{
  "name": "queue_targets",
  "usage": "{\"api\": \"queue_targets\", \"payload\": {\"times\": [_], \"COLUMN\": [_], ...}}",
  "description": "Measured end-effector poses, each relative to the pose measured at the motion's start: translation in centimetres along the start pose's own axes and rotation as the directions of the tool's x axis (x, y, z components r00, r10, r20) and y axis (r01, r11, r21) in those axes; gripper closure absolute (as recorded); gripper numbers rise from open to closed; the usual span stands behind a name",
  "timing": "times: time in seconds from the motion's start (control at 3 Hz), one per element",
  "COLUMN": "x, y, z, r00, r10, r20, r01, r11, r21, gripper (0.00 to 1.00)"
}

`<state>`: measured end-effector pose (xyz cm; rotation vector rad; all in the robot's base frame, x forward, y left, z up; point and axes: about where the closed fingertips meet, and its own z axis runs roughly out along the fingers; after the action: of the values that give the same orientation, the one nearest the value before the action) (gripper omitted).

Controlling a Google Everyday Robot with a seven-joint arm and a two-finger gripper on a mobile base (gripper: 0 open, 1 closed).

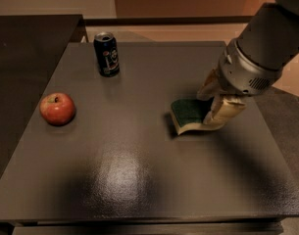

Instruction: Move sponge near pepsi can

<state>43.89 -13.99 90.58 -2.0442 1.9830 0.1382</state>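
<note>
The end effector (208,110) sat over the right half of the bench (139,180), hanging from a thick grey arm (257,53) that came in from the upper right corner of the view. Its two pale fingers (226,112) were clamped on the sponge (188,112), one on the far side and one on the near side, gripping the sponge's right end. The sponge stuck out to the left of the end effector, with its dark green top facing up and the pale yellow foam showing along its near edge. A dark shadow lay under its free left end. Whether the underside touched the bench could not be told.

The pepsi can (106,54) stood upright well apart from the end effector, far to its left and farther back, near the rear edge of the bench. A red apple (57,108) rested further left still, about level with the end effector and close to the left edge of the bench. Bare bench surface separated the held sponge from both the can and the apple.
</note>
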Motion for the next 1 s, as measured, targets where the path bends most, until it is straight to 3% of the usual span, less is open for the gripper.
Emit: {"api": "queue_targets", "payload": {"times": [0.67,1.0], "x": [-5.5,-7.7], "y": [-7.3,-9.9], "z": [1.5,3.6], "r00": [1.000,0.999], "r10": [-0.009,-0.018], "r20": [0.024,0.035], "r01": [0.008,0.016], "r11": [0.9982,0.9980], "r21": [0.059,0.061], "gripper": [1.00,1.00]}}
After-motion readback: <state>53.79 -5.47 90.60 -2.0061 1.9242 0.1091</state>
